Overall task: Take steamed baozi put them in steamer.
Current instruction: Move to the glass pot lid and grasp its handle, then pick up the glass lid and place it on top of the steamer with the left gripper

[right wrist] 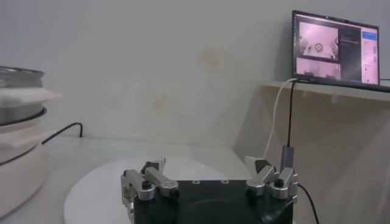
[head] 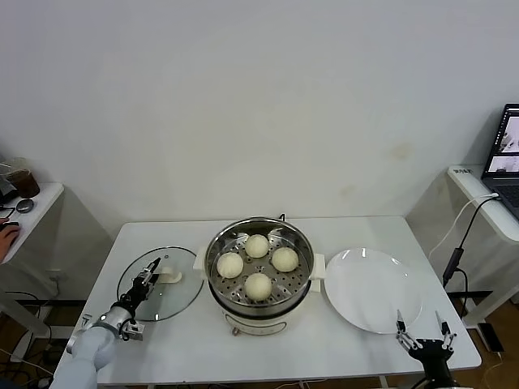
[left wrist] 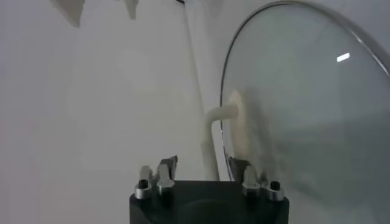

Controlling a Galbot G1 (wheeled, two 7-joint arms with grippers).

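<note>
Four pale cream baozi [head: 257, 245] [head: 229, 264] [head: 284, 258] [head: 258, 285] lie on the perforated tray inside the shiny steel steamer [head: 217, 285] at the table's middle. My left gripper [head: 152, 271] is open over the glass lid [head: 174, 298], its fingers either side of the lid's white handle [left wrist: 214, 131]. My right gripper [head: 422, 330] is open and empty at the table's front right, just in front of the empty white plate [head: 369, 289]. The steamer's side [right wrist: 18, 131] shows in the right wrist view.
The glass lid lies flat on the table left of the steamer. A side table with a laptop [head: 504, 158] and a hanging cable [head: 456, 247] stands to the right. Another small table [head: 24, 212] stands at the left.
</note>
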